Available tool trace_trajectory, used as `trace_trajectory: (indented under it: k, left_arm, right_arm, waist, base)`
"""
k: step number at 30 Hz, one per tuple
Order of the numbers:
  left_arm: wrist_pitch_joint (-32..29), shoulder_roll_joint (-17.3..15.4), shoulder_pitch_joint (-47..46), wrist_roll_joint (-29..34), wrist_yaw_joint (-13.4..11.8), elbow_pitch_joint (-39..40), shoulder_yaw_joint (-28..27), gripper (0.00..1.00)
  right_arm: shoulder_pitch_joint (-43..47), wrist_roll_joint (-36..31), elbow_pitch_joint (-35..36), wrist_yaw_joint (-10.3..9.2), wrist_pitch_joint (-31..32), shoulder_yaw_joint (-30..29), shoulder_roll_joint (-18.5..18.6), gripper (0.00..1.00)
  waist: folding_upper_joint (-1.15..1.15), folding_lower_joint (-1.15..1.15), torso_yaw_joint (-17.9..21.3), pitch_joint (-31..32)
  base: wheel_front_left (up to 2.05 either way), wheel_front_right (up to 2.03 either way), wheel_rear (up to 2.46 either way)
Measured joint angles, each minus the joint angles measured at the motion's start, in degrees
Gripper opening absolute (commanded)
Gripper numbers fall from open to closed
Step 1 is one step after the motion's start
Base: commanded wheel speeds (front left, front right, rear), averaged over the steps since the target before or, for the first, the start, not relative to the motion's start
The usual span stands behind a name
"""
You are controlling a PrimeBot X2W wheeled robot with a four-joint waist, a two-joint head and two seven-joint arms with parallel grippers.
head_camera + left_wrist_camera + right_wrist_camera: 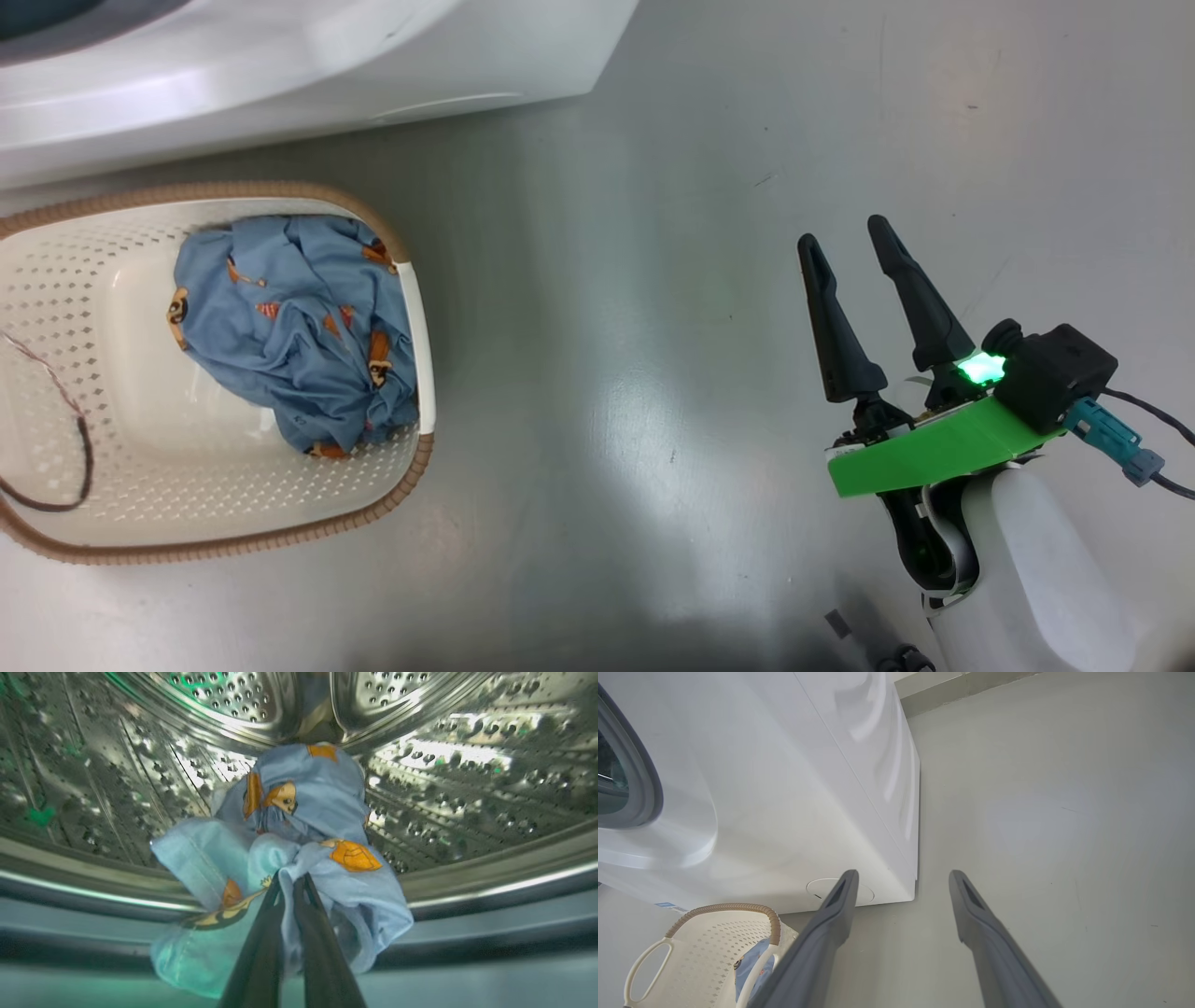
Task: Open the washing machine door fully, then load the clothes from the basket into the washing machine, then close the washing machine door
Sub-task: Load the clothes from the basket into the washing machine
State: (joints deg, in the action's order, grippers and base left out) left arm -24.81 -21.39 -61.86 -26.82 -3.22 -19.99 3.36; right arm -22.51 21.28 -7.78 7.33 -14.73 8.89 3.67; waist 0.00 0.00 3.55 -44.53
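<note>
Left gripper (290,879): fingers pinched shut on blue bear-print garment (303,826), held inside drum (467,765) so release drops it in.
Washing machine (280,65): just beyond basket.
Basket (233,551): on floor near machine, for short carry.
Clothes (299,345): bundle against basket's right wall, not yet loaded.
Right gripper (843,231): fingers spread, empty, parked well clear.

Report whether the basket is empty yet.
Not empty. The basket holds a crumpled blue bear-print garment, bunched against one end. A second garment is pinched by the left gripper inside the drum.
</note>
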Motion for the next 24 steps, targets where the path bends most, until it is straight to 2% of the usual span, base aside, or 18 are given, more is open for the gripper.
trace_trajectory:
  k: [2,5,6,8,13,20,24]
  left_arm:
    - [1.3,0.1,-0.3,-0.1,0.1,0.4,-0.1,0.00]
    - [5.0,0.1,-1.2,-1.1,2.4,0.8,-0.8,0.00]
    - [7.0,0.4,-2.0,-2.8,4.7,0.8,-1.6,0.00]
    - [8.4,0.2,-3.1,-4.1,6.7,0.7,-1.7,0.00]
    - [12.5,-0.8,-7.1,-5.1,8.0,-0.7,-2.7,0.00]
    - [18.3,-2.3,-13.3,-5.0,10.0,-2.5,-0.8,0.00]
    - [21.0,-3.0,-17.3,-5.1,10.1,-3.6,1.2,0.00]
  right_arm:
    - [0.0,0.0,0.0,0.00,0.0,0.0,0.0,1.00]
    - [0.0,0.0,0.1,0.00,0.0,0.1,0.0,1.00]
    - [0.0,0.0,0.2,0.00,0.0,0.3,0.0,1.00]
    - [-0.1,0.0,0.4,0.00,0.0,0.5,0.1,1.00]
    - [-0.7,0.1,1.0,0.00,0.0,1.0,0.0,1.00]
    - [-1.6,0.1,2.0,0.00,0.0,0.9,0.0,1.00]
    - [-1.6,0.1,2.2,0.00,0.0,0.8,0.0,1.00]
  waist:
    - [0.00,0.00,0.0,0.0]
    - [0.00,0.00,0.0,-0.3]
    - [0.00,0.00,0.1,-0.7]
    - [0.00,0.00,0.3,-1.3]
    - [0.00,0.00,1.1,-3.3]
    - [0.00,0.00,2.5,-6.8]
    - [0.00,0.00,3.1,-8.8]
  base:
    - [0.00,0.00,0.00]
    - [0.00,0.00,0.00]
    - [0.00,0.00,0.00]
    - [0.00,0.00,0.00]
    - [0.00,0.00,0.00]
    - [0.00,0.00,0.00]
    - [0.00,0.00,0.00]
